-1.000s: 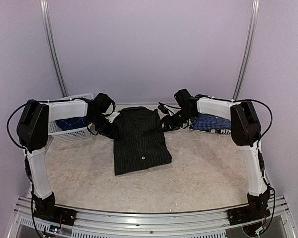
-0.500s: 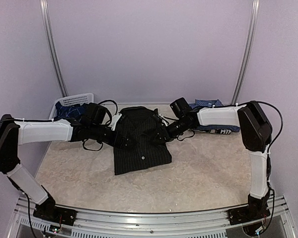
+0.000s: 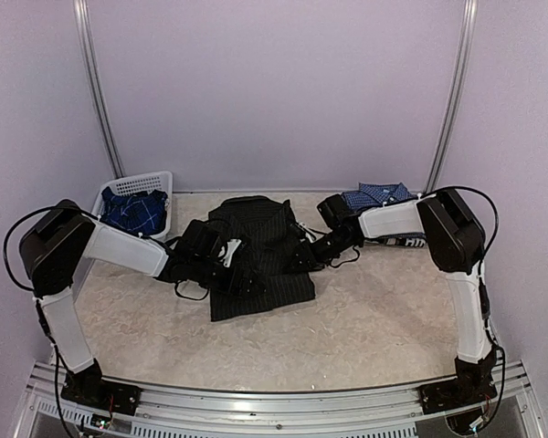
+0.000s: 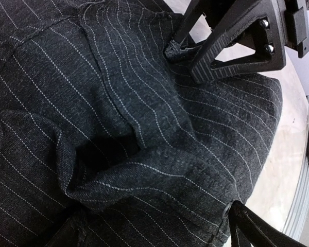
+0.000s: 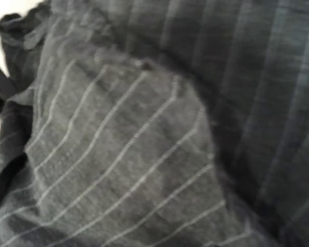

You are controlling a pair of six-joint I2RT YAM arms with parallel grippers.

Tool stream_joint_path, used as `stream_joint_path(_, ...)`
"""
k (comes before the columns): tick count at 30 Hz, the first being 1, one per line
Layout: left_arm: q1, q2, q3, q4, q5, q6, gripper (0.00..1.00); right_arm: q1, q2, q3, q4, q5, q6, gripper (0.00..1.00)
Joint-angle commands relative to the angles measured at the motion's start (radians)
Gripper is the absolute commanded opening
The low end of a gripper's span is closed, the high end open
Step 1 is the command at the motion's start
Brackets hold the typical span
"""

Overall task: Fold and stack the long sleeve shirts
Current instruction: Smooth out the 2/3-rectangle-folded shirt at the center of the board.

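basket: white plastic lattice basket (image 3: 163, 189), far-left corner of the table, against the backdrop | surface: beige mottled tabletop (image 3: 374, 315) | backdrop: plain lavender wall (image 3: 274, 91) | near edge: ribbed aluminium rail (image 3: 274, 406)

Right wrist shows the black pinstriped shirt (image 5: 144, 154) blurred.

Passage: pale marbled tabletop (image 3: 374, 319) is lying open across the near half. Obstacles: black pinstriped cloth shirt (image 3: 267, 239) is filling the centre, left gripper (image 3: 242, 274) and right gripper (image 3: 302, 255) flanking it; white plastic lattice basket (image 3: 161, 182) is blocking far left; folded blue-and-white checked shirt (image 3: 376, 195) is occupying far right.
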Motion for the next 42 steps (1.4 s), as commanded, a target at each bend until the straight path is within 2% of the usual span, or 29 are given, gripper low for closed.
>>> stream_joint_path(1,-0.021,0.023,0.027,-0.108,-0.155,0.034,0.9,-0.024,0.017,0.026,-0.034,0.067,-0.025,0.44)
stream_joint_path(5,-0.06,0.024,0.055,-0.217,-0.285,0.066,0.9,-0.033,0.004,0.029,-0.056,0.097,-0.056,0.43)
stream_joint_path(14,-0.123,-0.031,0.1,-0.212,-0.317,0.068,0.91,-0.032,-0.103,0.052,-0.065,0.076,-0.133,0.45)
stream_joint_path(20,-0.149,-0.097,0.095,-0.216,-0.338,0.078,0.91,-0.032,-0.143,0.056,-0.069,0.238,-0.076,0.45)
stream_joint_path(25,-0.159,-0.127,0.093,-0.203,-0.34,0.084,0.94,-0.031,-0.103,0.083,-0.064,0.309,-0.086,0.43)
stream_joint_path(36,-0.161,-0.139,0.097,-0.203,-0.339,0.088,0.93,-0.026,0.01,0.165,-0.1,0.291,-0.175,0.44)
stream_joint_path(42,-0.162,-0.136,0.096,-0.209,-0.34,0.093,0.93,-0.025,0.045,0.164,-0.116,0.259,-0.206,0.41)
